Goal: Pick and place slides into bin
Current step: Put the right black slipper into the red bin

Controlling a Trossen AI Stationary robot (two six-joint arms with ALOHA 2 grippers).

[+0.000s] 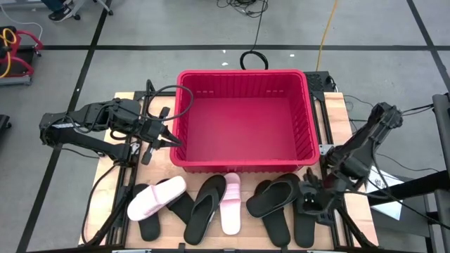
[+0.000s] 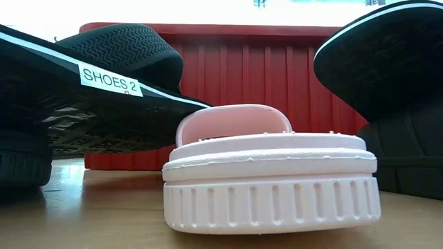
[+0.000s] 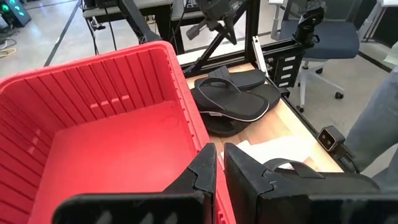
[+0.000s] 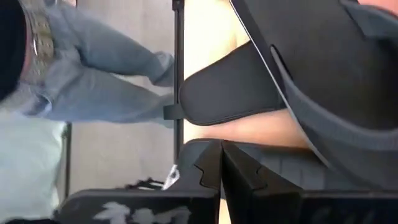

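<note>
The red bin (image 1: 242,119) stands at mid table, with nothing seen inside it. Several slides lie in a row along the near edge: two pink ones (image 1: 156,198) (image 1: 230,204) and black ones (image 1: 205,209) (image 1: 273,197) (image 1: 306,221). In the low view a pink slide (image 2: 270,173) lies on its sole in front of the bin (image 2: 263,69), and a black one (image 2: 111,76) leans over it. My left gripper (image 1: 169,138) (image 3: 219,168) is shut above the bin's near left corner. My right gripper (image 1: 309,191) (image 4: 221,163) is shut, low over the rightmost black slides (image 4: 292,93). My right gripper's shut fingertips stand right at a black slide's dark upper side (image 4: 261,163), coming down at it from the table's right. I cannot tell whether they touch it.
A person in jeans (image 4: 93,81) stands beyond the table's near edge. White paper (image 3: 280,149) lies beyond the table's right edge. Cables run along the left side (image 1: 105,204). The table's metal frame edges (image 1: 325,119) flank the bin.
</note>
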